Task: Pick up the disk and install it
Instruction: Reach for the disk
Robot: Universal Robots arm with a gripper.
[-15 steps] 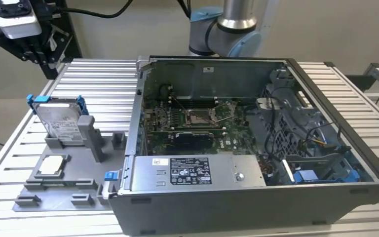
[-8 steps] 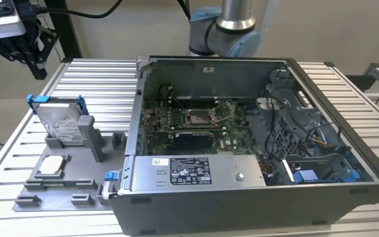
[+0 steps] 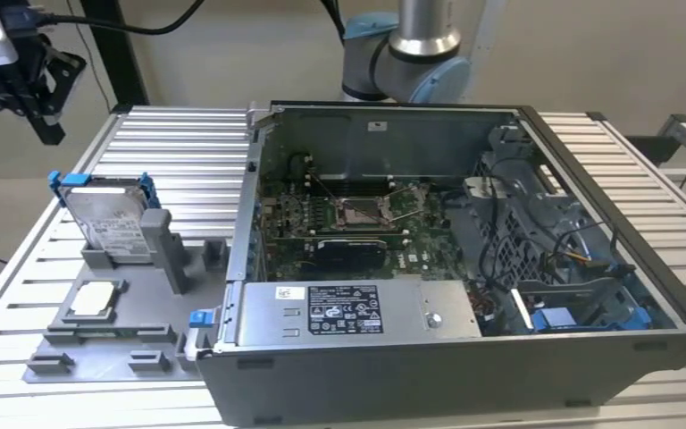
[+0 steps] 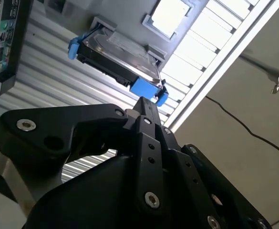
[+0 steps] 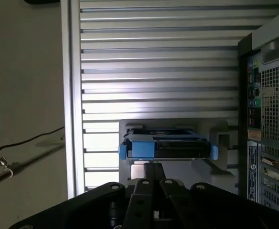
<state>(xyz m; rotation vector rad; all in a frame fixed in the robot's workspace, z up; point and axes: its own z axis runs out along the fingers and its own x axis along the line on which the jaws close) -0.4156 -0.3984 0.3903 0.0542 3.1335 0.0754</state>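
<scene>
My gripper (image 4: 141, 102) hung with its fingers pressed together and empty, apart from the disk (image 3: 113, 219), which stood in a grey holder (image 3: 171, 255) on the exterior view's left of the open computer case (image 3: 463, 375).

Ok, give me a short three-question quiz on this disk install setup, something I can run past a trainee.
1. True or false: the gripper is holding the disk.
2. Fill in: the plastic frame clipped round the disk is coloured ____.
3. Pick one. The disk is:
A. standing on edge in the grey holder, beside the open computer case
B. mounted inside that case
C. hanging from the gripper

Key: 1 false; 2 blue; 3 A.
</scene>
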